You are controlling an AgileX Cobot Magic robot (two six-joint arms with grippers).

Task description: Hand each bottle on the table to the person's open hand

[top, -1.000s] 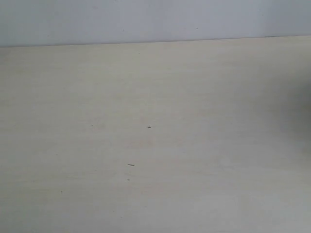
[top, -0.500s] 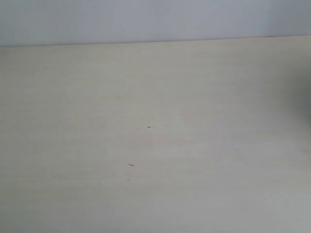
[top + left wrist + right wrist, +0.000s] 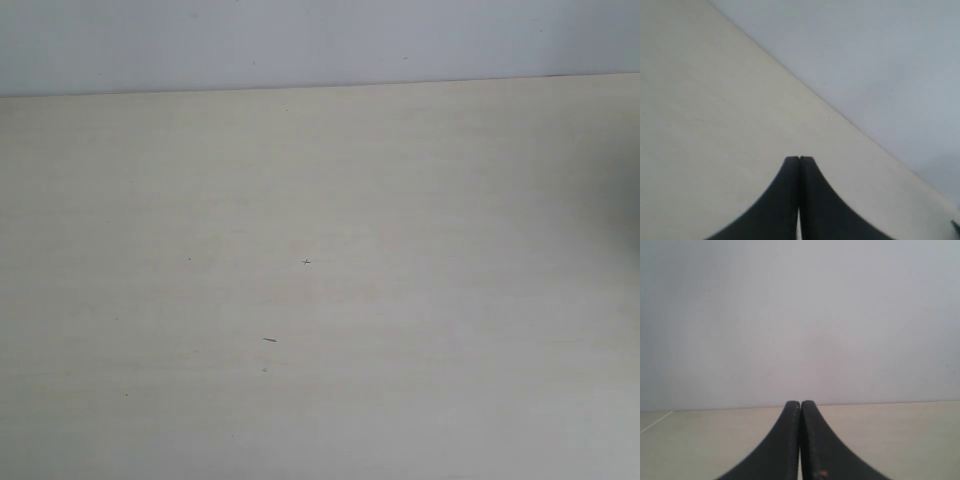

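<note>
Exterior view: we see the table (image 3: 420,200), a pale cream top with faint grain, filling the picture from its left edge to its right edge, below a grey-white wall (image 3: 300,40). Left of centre lies a short dark fleck (image 3: 270,340). Just right of it and farther back sits a tiny dark speck (image 3: 306,262). On our left wrist camera, the left gripper (image 3: 799,159) has its black fingers pressed together, holding nothing, with the table behind them. On our right wrist camera, the right gripper (image 3: 800,402) likewise has its fingers pressed together, empty, pointing toward the wall.
</note>
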